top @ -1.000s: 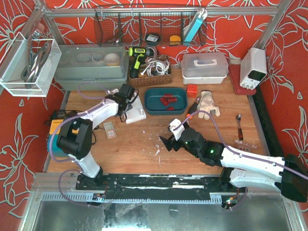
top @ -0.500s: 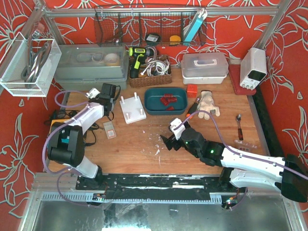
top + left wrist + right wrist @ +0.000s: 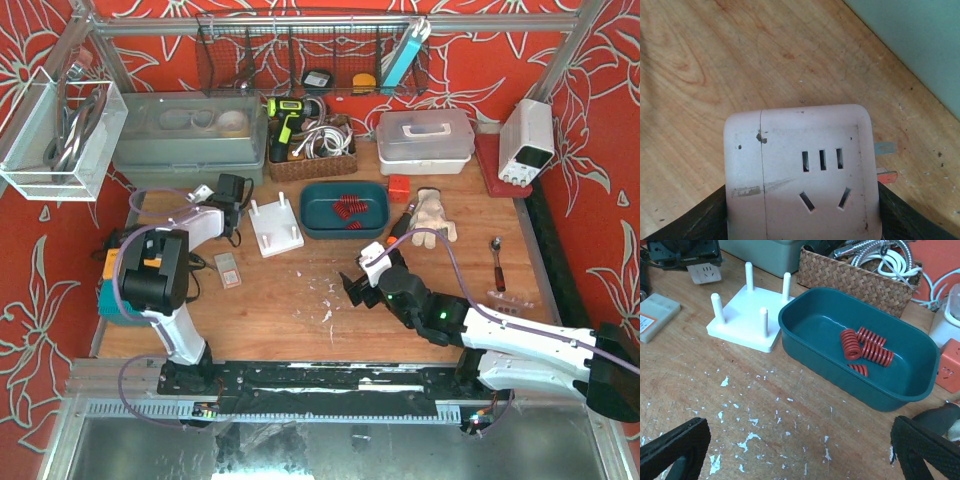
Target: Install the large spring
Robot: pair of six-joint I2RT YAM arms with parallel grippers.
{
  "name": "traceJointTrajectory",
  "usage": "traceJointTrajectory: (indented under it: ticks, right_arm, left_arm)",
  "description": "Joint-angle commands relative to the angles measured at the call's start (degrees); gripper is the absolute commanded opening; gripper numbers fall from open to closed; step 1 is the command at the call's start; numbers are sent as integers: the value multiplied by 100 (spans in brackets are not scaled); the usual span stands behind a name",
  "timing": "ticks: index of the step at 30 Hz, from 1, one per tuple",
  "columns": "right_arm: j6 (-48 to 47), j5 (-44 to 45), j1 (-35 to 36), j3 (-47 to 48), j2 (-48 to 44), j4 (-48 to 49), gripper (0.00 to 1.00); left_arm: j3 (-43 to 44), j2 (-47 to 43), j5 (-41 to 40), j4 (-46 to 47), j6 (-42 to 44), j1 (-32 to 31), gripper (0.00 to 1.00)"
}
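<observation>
Several red springs [image 3: 865,347] lie in a teal tray [image 3: 810,357], which the top view shows mid-table [image 3: 345,228]. One thicker spring [image 3: 850,344] lies at their left. A white base with four pegs [image 3: 747,322] stands left of the tray [image 3: 275,228]. My right gripper [image 3: 800,445] [image 3: 358,285] is open and empty, well above bare wood in front of the tray. My left gripper [image 3: 225,195] is at the back left, shut on a white power socket block [image 3: 800,175], which also shows in the right wrist view [image 3: 704,272].
A wicker basket of cables [image 3: 310,160], a grey bin [image 3: 190,135] and a white lidded box [image 3: 425,135] line the back. An orange cube [image 3: 399,188], a glove [image 3: 433,215] and a spoon [image 3: 497,262] lie right. A small card box [image 3: 228,270] lies left.
My left gripper has moved left, away from the peg base toward the back left corner, with the socket block in it. My right gripper has barely shifted.
</observation>
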Motion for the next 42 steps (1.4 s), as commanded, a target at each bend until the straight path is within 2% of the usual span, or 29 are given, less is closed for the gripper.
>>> traceJointTrajectory:
  ticks: [1, 8, 11, 15, 20, 23, 30, 36, 39, 42]
  right_arm:
    - [90, 241, 35, 19, 10, -167, 99]
    - [100, 286, 35, 39, 74, -185, 99]
    - [126, 308, 36, 40, 87, -177, 99]
    - [153, 391, 35, 31, 105, -146, 99]
    - [274, 667, 33, 7, 65, -141, 99]
    - [417, 1135, 31, -35, 53, -157, 99]
    - [81, 1200, -32, -387, -226, 265, 99]
    - [253, 1437, -418, 2, -381, -427, 99]
    - [478, 962, -936, 397, -232, -1075, 99]
    - [411, 168, -1563, 802, 78, -1311, 98]
  left_arm:
    - [303, 294, -115, 76, 95, 58, 55]
    - [642, 550, -245, -422, 108, 84, 76]
    - [695, 414, -183, -600, 150, 84, 90]
    - [459, -32, -30, -673, 165, 84, 100]
    - [-97, -817, 440, -429, 381, 46, 100]
    - [-494, -1388, 835, -137, 682, -38, 100]
    - [-1212, -2944, 1703, 585, 1845, -806, 100]
    - [-1924, -3733, 3401, 1487, 2083, -1331, 100]
    - [-2371, -3928, 3824, 2230, 2223, -1770, 100]
    - [-2663, -3958, 3538, 2693, 2488, -2315, 100]
